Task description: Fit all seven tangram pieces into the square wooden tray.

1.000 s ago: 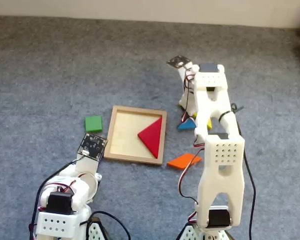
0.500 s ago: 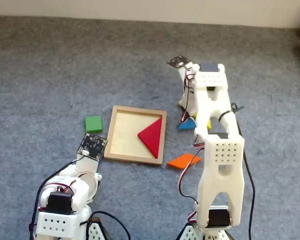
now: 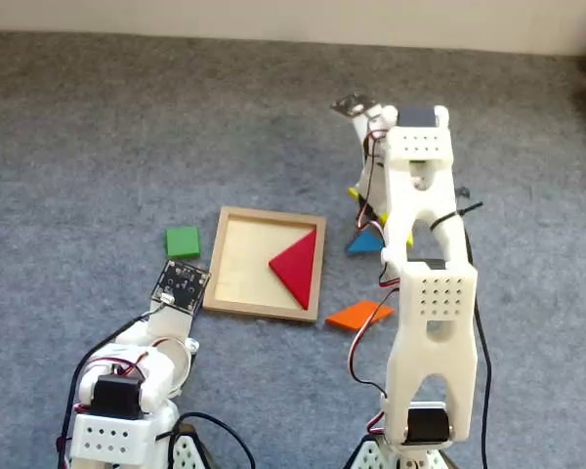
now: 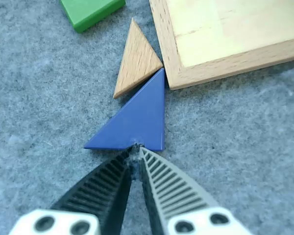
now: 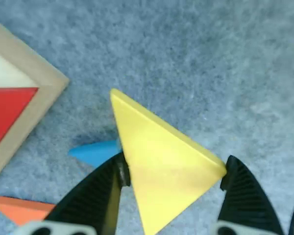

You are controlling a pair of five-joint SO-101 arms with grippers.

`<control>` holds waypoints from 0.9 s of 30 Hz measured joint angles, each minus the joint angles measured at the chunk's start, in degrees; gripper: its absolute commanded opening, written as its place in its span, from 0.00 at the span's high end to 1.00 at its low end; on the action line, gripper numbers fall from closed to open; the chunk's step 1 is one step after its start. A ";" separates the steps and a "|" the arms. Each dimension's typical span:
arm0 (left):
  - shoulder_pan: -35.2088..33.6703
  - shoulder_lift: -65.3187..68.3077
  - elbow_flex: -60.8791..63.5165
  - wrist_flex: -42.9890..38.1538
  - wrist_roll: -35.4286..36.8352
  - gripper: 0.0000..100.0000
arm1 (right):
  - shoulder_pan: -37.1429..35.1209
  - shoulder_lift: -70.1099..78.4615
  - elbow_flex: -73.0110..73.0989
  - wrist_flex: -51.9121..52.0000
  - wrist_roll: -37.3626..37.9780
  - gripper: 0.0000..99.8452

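High view: tray holds red triangle; right pincer grips yellow triangle, left pincer closed.

One triangle lies in the tray, against its right side.

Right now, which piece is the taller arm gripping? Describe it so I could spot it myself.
Find the square wooden tray in the middle of the grey carpet, then look just past its right side. There the right gripper holds a yellow triangle. Its neighbours, a light blue piece and an orange piece, lie untouched on the carpet.
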 measured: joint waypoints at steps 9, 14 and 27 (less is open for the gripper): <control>0.00 0.00 0.00 0.00 0.00 0.99 | -0.70 0.00 -6.86 1.05 0.00 0.79; 0.00 0.00 0.00 0.00 0.00 0.99 | -3.08 0.00 -6.86 1.23 0.00 0.79; 0.00 0.00 0.00 0.00 0.00 0.99 | -14.68 -27.08 27.78 1.23 0.00 0.79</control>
